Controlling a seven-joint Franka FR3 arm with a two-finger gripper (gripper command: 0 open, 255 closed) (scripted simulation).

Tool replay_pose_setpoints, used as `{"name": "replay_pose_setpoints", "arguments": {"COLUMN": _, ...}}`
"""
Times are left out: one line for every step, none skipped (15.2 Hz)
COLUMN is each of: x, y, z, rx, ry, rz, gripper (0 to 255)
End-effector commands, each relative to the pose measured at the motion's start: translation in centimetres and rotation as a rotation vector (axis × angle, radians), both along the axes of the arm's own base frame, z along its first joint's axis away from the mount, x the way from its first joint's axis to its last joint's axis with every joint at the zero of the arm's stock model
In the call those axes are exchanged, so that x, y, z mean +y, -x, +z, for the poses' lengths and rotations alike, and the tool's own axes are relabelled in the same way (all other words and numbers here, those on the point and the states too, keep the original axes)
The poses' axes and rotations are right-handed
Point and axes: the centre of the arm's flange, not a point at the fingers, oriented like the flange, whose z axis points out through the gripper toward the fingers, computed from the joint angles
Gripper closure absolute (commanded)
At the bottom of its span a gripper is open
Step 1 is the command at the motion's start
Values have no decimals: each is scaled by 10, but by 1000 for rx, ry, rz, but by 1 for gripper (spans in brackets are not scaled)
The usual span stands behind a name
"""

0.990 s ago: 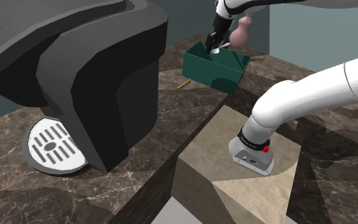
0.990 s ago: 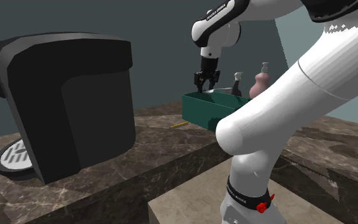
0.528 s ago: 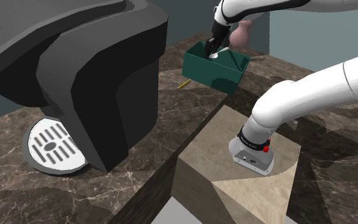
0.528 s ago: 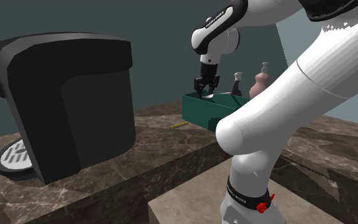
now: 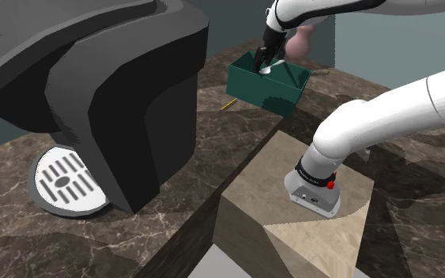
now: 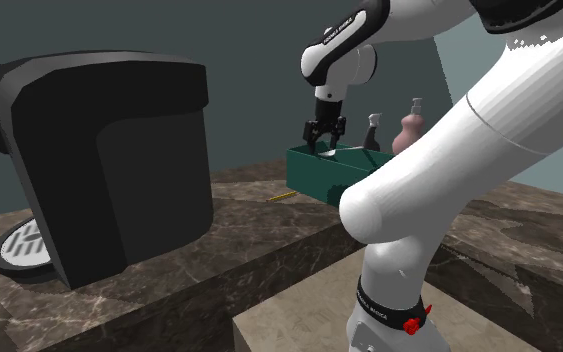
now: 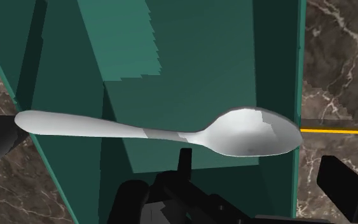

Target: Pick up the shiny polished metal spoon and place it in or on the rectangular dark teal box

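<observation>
- Lying crosswise under the gripper (image 7: 171,156), the grey metal spoon (image 7: 171,130) sits over the inside of the dark teal box (image 7: 190,57). Its handle tip is over one wall of the box and its bowl points toward the other.
- Jaws: set wide, with both black fingers standing clear of the spoon's sides. Nothing is clasped between them.
- Whether the spoon rests on the box floor or hangs just above it cannot be told.
- Shoulder view: the spoon's bowl (image 5: 266,69) shows pale just below the gripper (image 5: 265,57), inside the rim of the box (image 5: 264,91).
- Second exterior view: the gripper (image 6: 323,138) points down into the open top of the box (image 6: 319,175).
- A thin yellow pencil (image 7: 333,130) lies on the brown marble counter (image 5: 213,134) outside the box wall, beyond the spoon's bowl end.
- A pink bottle (image 6: 409,128) and a darker bottle (image 6: 373,130) stand behind the box, on the far side of the jaws.
- A large black coffee machine (image 5: 94,87) with a round grey drip grid (image 5: 66,182) stands well apart from the gripper.
</observation>
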Motion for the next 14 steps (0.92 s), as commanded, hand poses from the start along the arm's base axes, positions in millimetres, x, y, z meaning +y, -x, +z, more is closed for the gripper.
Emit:
{"name": "replay_pose_setpoints", "arguments": {"x": 0, "y": 0, "z": 0, "rx": 0, "ry": 0, "rz": 0, "gripper": 0}}
{"name": "replay_pose_setpoints", "arguments": {"x": 0, "y": 0, "z": 0, "rx": 0, "ry": 0, "rz": 0, "gripper": 0}}
{"name": "replay_pose_setpoints", "arguments": {"x": 1, "y": 2, "z": 13, "rx": 0, "ry": 0, "rz": 0, "gripper": 0}}
{"name": "replay_pose_setpoints", "arguments": {"x": 1, "y": 4, "z": 26, "rx": 0, "ry": 0, "rz": 0, "gripper": 0}}
{"name": "replay_pose_setpoints", "arguments": {"x": 2, "y": 6, "z": 39, "rx": 0, "ry": 0, "rz": 0, "gripper": 0}}
{"name": "replay_pose_setpoints", "arguments": {"x": 2, "y": 8, "z": 49, "rx": 0, "ry": 0, "rz": 0, "gripper": 0}}
{"name": "replay_pose_setpoints", "arguments": {"x": 2, "y": 8, "z": 49, "rx": 0, "ry": 0, "rz": 0, "gripper": 0}}
{"name": "replay_pose_setpoints", "arguments": {"x": 2, "y": 8, "z": 49, "rx": 0, "ry": 0, "rz": 0, "gripper": 0}}
{"name": "replay_pose_setpoints", "arguments": {"x": 2, "y": 8, "z": 49, "rx": 0, "ry": 0, "rz": 0, "gripper": 0}}
{"name": "replay_pose_setpoints", "arguments": {"x": 2, "y": 8, "z": 49, "rx": 0, "ry": 0, "rz": 0, "gripper": 0}}
{"name": "replay_pose_setpoints", "arguments": {"x": 2, "y": 8, "z": 49, "rx": 0, "ry": 0, "rz": 0, "gripper": 0}}
{"name": "replay_pose_setpoints", "arguments": {"x": 2, "y": 8, "z": 49, "rx": 0, "ry": 0, "rz": 0, "gripper": 0}}
{"name": "replay_pose_setpoints", "arguments": {"x": 2, "y": 8, "z": 49, "rx": 0, "ry": 0, "rz": 0, "gripper": 0}}
{"name": "replay_pose_setpoints", "arguments": {"x": 2, "y": 8, "z": 49, "rx": 0, "ry": 0, "rz": 0, "gripper": 0}}
